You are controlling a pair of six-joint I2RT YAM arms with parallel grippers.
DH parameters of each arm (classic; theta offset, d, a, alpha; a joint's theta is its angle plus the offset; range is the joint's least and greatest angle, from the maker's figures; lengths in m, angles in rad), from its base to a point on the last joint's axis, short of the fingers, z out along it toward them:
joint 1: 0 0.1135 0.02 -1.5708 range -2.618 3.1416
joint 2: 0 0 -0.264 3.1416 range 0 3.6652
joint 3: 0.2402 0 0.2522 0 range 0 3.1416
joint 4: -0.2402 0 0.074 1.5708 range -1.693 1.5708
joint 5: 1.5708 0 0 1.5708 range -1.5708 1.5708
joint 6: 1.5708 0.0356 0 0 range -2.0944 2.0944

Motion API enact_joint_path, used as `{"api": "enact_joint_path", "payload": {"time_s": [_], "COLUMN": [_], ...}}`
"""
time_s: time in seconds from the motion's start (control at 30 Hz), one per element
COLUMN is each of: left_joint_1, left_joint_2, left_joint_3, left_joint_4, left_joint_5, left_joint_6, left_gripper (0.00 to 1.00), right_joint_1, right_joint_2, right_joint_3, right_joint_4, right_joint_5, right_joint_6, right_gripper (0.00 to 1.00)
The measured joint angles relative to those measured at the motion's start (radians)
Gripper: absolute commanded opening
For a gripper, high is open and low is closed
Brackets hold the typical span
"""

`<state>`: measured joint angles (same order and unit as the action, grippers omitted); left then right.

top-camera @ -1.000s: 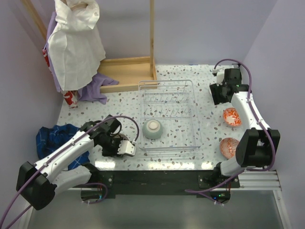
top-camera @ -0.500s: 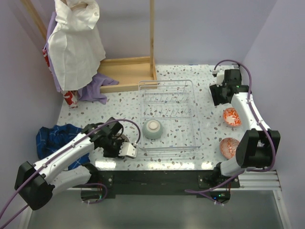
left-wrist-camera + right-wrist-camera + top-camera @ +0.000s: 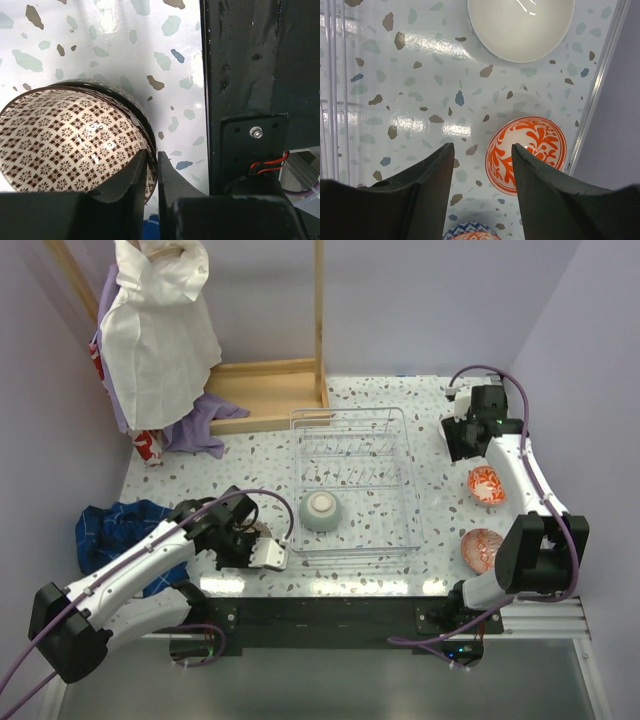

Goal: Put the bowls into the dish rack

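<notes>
Gripping the patterned bowl at the near edge

Spanning most of my overhead view is the speckled worktop (image 3: 400, 410). At its centre sits the dish rack (image 3: 352, 478), with one pale bowl (image 3: 322, 510) already inside at the rack's 7 o'clock corner. A wooden frame (image 3: 270, 390) stands at 11 o'clock from the rack, draped with white cloth (image 3: 160, 320), and a blue cloth (image 3: 115, 525) lies at the rack's 8 o'clock.

My left arm has drawn in over the last second, sliding its wrist a little toward the near edge and rightward. The left gripper (image 3: 151, 172) is clenched on the rim of a brown checked bowl (image 3: 70, 145), one finger inside the wall and one outside, with the bowl resting on the worktop beside the black base plate (image 3: 250, 60). I read that as the grasp being settled, so this bowl looks ready to be lifted and carried to 1 o'clock, into the rack.

My right arm has barely moved. The right gripper (image 3: 482, 185) hangs spread wide, holding nothing, above the worktop at the rack's 2 o'clock. Its wrist view shows a white bowl (image 3: 520, 27) at 12 o'clock and an orange patterned bowl (image 3: 526, 154) at 4 o'clock, plus the rim of a blue-edged bowl (image 3: 469, 232) at 6 o'clock. Those remain outside the rack, so several loads are left.
</notes>
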<state>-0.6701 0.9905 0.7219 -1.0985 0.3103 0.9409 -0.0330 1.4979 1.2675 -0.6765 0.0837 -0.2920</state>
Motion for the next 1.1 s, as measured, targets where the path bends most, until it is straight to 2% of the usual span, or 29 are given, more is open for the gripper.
{"api": "enact_joint_path", "payload": {"time_s": [0.73, 0.97, 1.1], "left_joint_1": [0.000, 0.000, 0.000], "left_joint_2": [-0.020, -0.016, 0.029], "left_joint_3": [0.176, 0.320, 0.435], "left_joint_4": [-0.085, -0.145, -0.136], "left_joint_5": [0.030, 0.051, 0.037], "left_joint_6": [-0.060, -0.069, -0.071], "left_gripper": [0.00, 0.00, 0.00], "right_joint_1": [0.020, 0.020, 0.020], "right_joint_2": [-0.016, -0.045, -0.048], "right_joint_3": [0.023, 0.027, 0.082], "right_joint_4": [-0.050, -0.085, -0.123], "right_joint_5": [-0.026, -0.027, -0.057], "right_joint_6": [0.004, 0.009, 0.033], "right_gripper": [0.49, 0.47, 0.48]}}
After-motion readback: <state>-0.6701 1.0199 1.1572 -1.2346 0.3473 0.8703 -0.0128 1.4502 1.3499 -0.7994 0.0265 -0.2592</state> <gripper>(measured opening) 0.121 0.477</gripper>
